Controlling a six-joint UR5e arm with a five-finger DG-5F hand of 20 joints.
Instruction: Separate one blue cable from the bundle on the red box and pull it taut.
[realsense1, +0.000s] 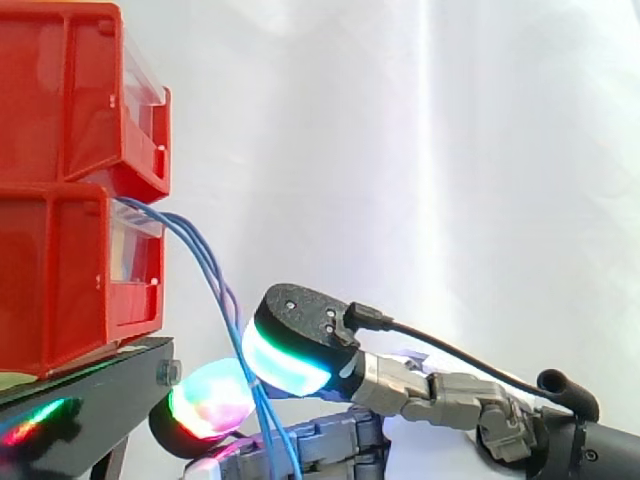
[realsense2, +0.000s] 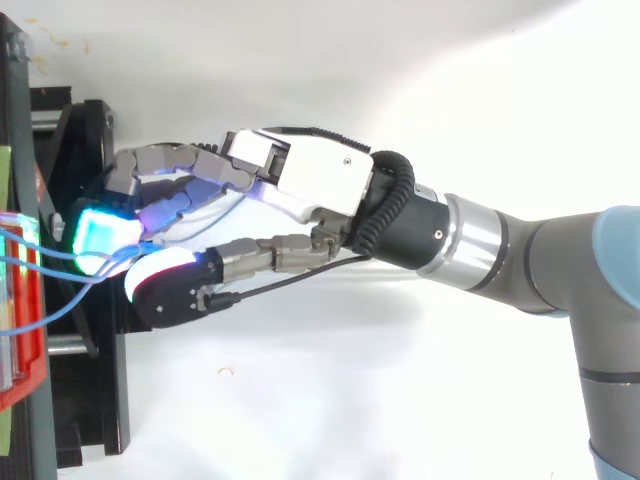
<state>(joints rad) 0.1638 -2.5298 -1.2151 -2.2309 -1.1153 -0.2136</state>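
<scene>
Side view: two red bins stacked at the left edge, upper bin (realsense1: 60, 90) on lower bin (realsense1: 60, 280), both on the black stand (realsense1: 90, 400) at lower left. White curtain (realsense1: 450, 150) behind.

Blue cables (realsense1: 215, 283): several strands leave the gap between the two bins at the front lip. They arc down and to the right as a loose group, then drop out of the bottom edge near centre-left. The run is curved, not a straight line. Strands lie close together and partly cross; no single strand stands clearly apart in this view.

Hand (realsense1: 400, 385): enters from lower right, low in the frame, just right of the stand. Two fingertips show. One pad (realsense1: 285, 365) glows cyan-white just right of the strands; a second glows red-green (realsense1: 210, 400) just left of them. The cables pass down between the two.

Top view: arm comes in from the right edge, hand (realsense2: 310, 180) at centre, fingers reaching left over the stand. The fingers are curled, and a cyan pad sits close against the thumb. The blue strands converge from the left edge into that narrow gap. The hand is closed on the cables; cannot tell how many strands are pinched.
</scene>
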